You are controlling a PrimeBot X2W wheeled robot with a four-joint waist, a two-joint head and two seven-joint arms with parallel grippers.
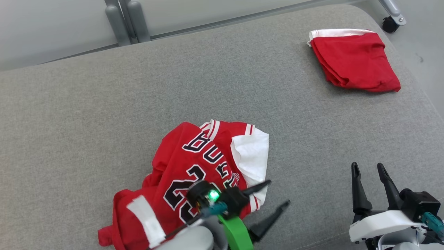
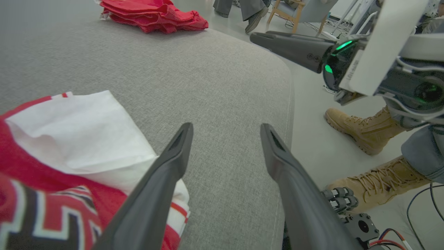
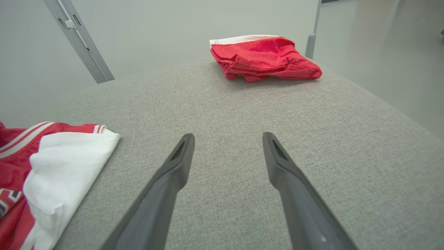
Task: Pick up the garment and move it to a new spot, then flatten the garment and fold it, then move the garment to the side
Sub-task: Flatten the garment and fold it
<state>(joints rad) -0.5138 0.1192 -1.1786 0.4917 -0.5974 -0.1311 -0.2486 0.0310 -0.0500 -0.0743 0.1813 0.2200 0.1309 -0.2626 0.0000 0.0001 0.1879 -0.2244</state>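
The garment [image 1: 194, 173] is a red jersey with black-and-white lettering and white trim, lying crumpled on the grey cushion at the lower middle; it also shows in the left wrist view [image 2: 62, 163] and the right wrist view [image 3: 52, 173]. My left gripper [image 1: 277, 192] stands open at the jersey's right edge, one finger lying over the white hem, nothing between the fingers [image 2: 225, 130]. My right gripper [image 1: 368, 168] is open above bare cushion at the lower right, well right of the jersey [image 3: 227, 139].
A folded red garment with a white band [image 1: 353, 59] lies at the cushion's far right corner. The grey cushion [image 1: 104, 104] drops off at its right edge. A person's tan boots [image 2: 360, 128] stand on the floor beside it, with cables nearby.
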